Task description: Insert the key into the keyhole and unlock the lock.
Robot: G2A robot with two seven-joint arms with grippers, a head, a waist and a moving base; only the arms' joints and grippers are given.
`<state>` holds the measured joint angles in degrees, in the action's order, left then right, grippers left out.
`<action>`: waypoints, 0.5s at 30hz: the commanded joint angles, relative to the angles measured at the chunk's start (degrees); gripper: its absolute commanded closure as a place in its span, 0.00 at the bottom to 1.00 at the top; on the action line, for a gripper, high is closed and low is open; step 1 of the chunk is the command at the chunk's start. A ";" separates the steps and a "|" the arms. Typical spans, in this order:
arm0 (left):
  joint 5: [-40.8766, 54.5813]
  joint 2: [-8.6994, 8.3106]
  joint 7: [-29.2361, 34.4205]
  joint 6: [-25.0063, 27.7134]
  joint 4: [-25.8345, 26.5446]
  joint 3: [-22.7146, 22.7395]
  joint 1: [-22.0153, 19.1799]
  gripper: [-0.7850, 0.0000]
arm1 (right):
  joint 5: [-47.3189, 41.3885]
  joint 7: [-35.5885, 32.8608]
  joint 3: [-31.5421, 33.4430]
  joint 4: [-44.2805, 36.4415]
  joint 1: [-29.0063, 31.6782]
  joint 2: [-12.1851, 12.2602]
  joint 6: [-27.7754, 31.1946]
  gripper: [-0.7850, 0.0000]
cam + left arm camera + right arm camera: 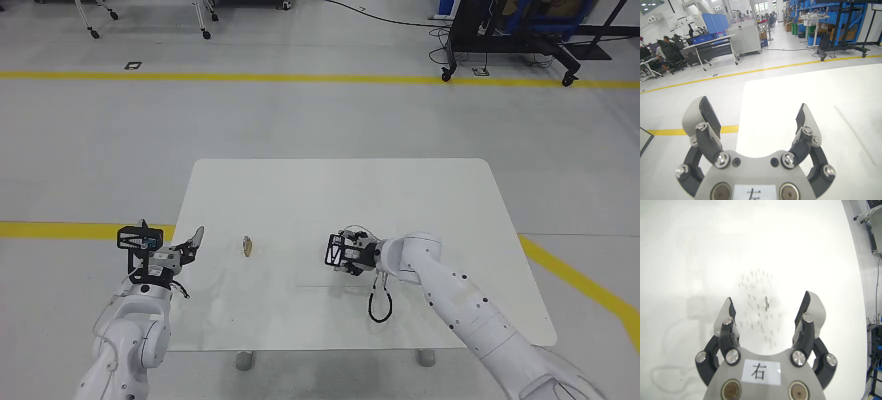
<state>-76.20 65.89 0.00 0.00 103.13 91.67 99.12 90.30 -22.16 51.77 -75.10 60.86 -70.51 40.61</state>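
On the white worktop (400, 190), a small brass lock (247, 245) is noted left of centre. Right pincer (768, 297) is spread open; the key (767, 303) is seen lying near its fingertips, ungripped. Left pincer (753, 102) is spread open, empty, at the worktop's left edge.

The key (247, 245) (767, 303) is small and slim, of pale metal. It lies loose on the white worktop (400, 200), near its middle, lengthwise from left to right, touching nothing else.
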 commanded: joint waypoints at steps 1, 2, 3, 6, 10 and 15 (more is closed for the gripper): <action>0.00 0.00 0.00 0.00 0.00 0.00 0.00 0.00 | -0.79 0.37 -0.72 1.70 -1.06 -0.33 0.35 0.65; 0.00 0.00 0.00 0.00 0.00 0.00 0.00 0.00 | -1.18 0.72 -0.99 2.54 -1.53 -0.47 0.67 0.67; 0.00 0.00 0.00 0.00 0.00 0.00 0.00 0.00 | -1.22 0.94 -1.26 3.31 -1.99 -0.59 0.71 0.82; 0.00 0.00 0.00 0.00 0.00 0.00 0.00 0.00 | -1.19 1.67 -2.00 5.00 -2.91 -0.92 0.48 1.00; 0.00 0.00 0.00 0.00 0.00 0.00 0.00 0.00 | -1.02 3.13 -1.72 5.54 -3.23 -0.90 -0.28 1.00; 0.00 0.00 0.00 0.00 0.00 0.00 0.00 0.00 | -1.02 7.76 0.87 3.76 -1.79 0.11 0.98 1.00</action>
<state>-76.20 65.89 0.00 0.00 103.13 91.67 99.12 89.29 -15.42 52.01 -70.89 58.67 -70.64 41.30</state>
